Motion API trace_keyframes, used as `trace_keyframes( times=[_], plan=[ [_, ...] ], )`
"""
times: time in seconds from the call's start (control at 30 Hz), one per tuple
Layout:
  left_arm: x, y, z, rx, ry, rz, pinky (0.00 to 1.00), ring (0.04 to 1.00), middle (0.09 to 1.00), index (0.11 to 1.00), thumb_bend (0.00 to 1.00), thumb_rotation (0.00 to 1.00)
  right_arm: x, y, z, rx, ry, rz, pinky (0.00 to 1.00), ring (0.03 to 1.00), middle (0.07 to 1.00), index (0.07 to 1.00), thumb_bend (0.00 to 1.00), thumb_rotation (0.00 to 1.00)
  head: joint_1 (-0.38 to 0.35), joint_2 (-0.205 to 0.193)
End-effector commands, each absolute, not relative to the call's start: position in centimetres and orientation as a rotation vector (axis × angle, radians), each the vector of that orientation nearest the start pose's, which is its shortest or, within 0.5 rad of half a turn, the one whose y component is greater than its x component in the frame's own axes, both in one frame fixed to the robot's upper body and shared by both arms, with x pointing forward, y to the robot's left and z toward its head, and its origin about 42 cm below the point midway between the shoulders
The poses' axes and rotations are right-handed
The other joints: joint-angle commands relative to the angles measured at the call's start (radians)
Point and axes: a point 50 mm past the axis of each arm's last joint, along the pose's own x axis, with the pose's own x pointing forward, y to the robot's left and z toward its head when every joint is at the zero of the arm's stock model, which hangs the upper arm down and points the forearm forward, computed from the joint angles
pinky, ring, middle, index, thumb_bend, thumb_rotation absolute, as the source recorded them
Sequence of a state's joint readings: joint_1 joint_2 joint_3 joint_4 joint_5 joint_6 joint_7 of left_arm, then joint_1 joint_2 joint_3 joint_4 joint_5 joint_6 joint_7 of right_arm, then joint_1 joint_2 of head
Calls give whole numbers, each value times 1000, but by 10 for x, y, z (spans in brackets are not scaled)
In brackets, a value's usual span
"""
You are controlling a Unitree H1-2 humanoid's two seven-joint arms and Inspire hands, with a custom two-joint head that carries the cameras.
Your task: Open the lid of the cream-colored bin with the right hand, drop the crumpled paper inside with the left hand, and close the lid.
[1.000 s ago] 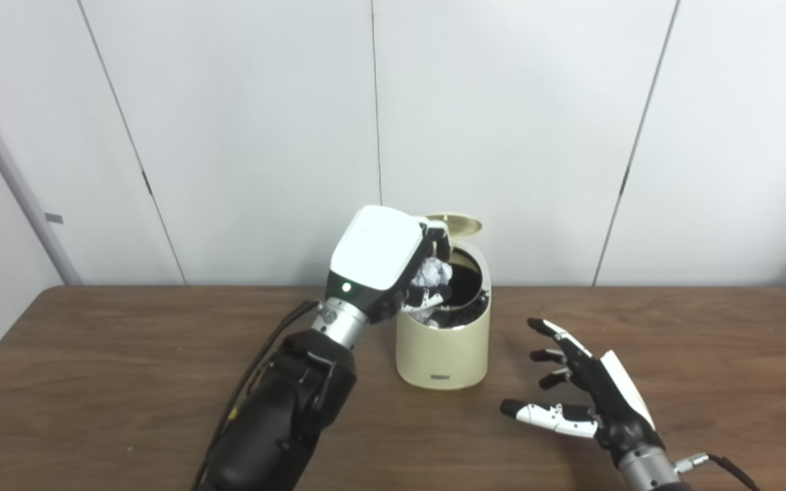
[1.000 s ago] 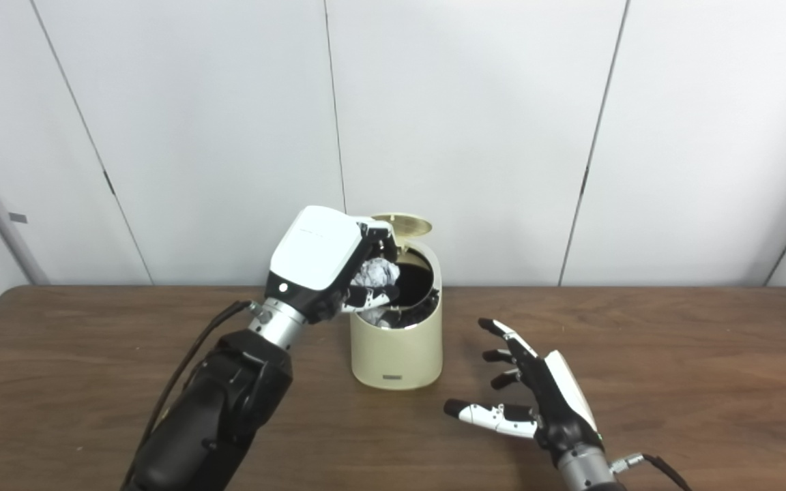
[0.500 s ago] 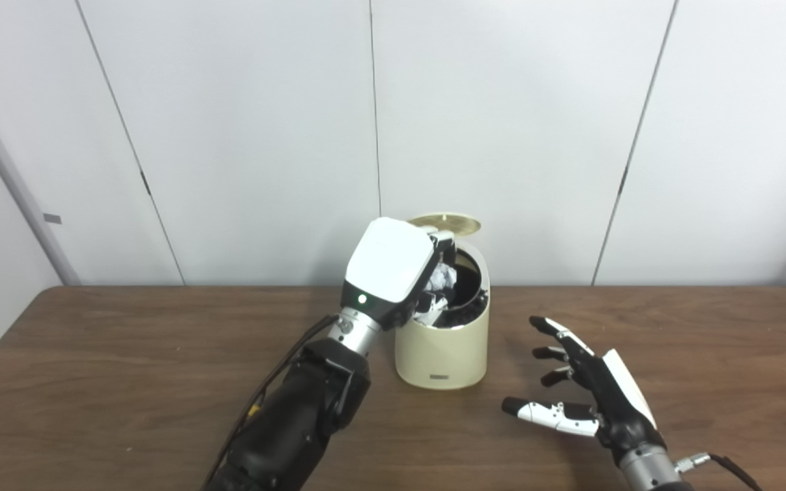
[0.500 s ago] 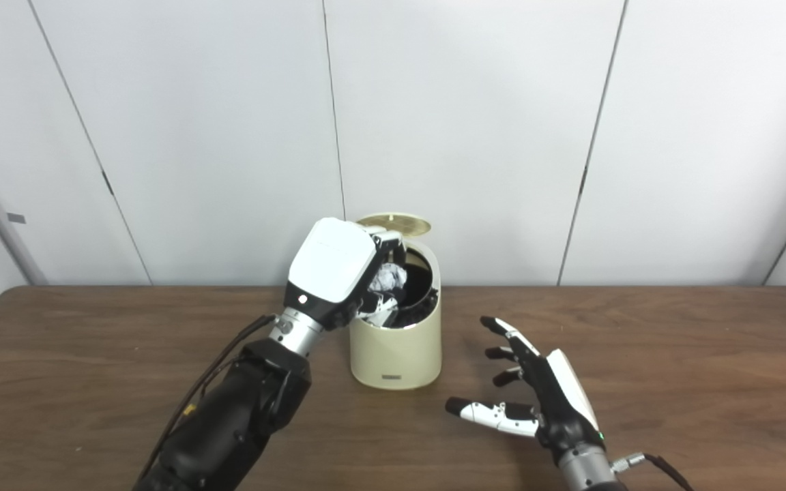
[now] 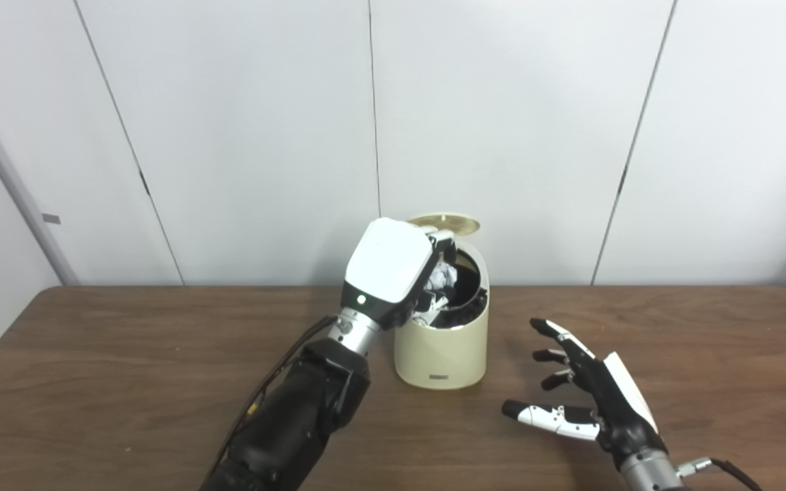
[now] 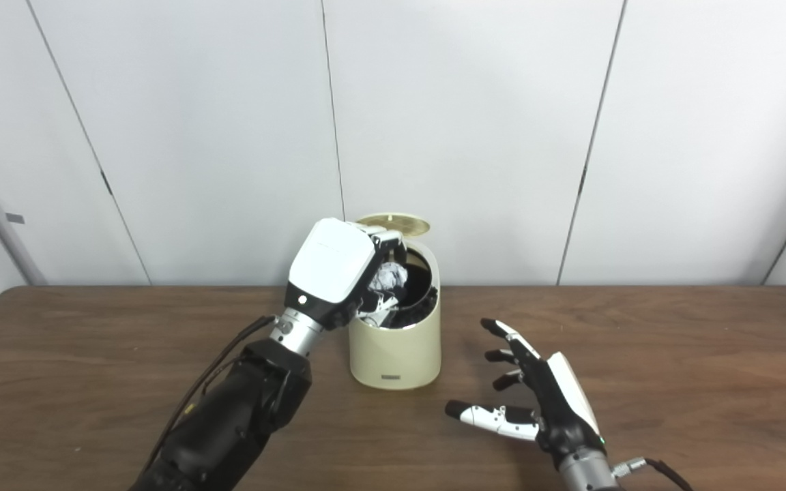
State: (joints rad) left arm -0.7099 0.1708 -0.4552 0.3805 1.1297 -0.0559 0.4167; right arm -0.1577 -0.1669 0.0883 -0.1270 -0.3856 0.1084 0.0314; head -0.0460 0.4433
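Note:
The cream-colored bin [image 5: 442, 351] stands on the brown table [image 5: 93, 368] near the wall, with its round lid [image 5: 445, 224] tipped up at the back and its dark inside showing. My left hand [image 5: 393, 269] hangs over the bin's mouth, shut on the crumpled white paper [image 5: 442, 277], which sits just inside the opening. My right hand [image 5: 587, 402] rests low over the table to the right of the bin, open, fingers spread, holding nothing. In the right eye view the paper [image 6: 390, 277] shows between the left hand's fingers.
White wall panels [image 5: 502, 136] rise right behind the bin. Bare tabletop stretches on the left and on the far right [image 5: 741, 354]. A black cable [image 5: 277, 375] runs along my left forearm.
Since a second ago my left hand has moved right and down over the bin's mouth with the paper. In the last half second almost nothing moved. The right hand stayed put.

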Motion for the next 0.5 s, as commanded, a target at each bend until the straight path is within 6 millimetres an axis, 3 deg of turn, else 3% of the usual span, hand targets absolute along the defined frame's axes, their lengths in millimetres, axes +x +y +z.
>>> trace_keyframes(
  times=[0.0, 0.47],
  plan=[
    [455, 103, 274, 1328, -951, 39, 185, 351, 454, 536, 518, 0, 333, -222, 189, -553, -265, 58, 573, 765, 900, 867, 693, 362, 0, 1],
    [447, 110, 283, 1314, -949, 25, 230, 380, 483, 496, 523, 0, 331, -220, 189, -539, -249, 67, 566, 770, 908, 872, 693, 356, 6, 13]
  ],
)
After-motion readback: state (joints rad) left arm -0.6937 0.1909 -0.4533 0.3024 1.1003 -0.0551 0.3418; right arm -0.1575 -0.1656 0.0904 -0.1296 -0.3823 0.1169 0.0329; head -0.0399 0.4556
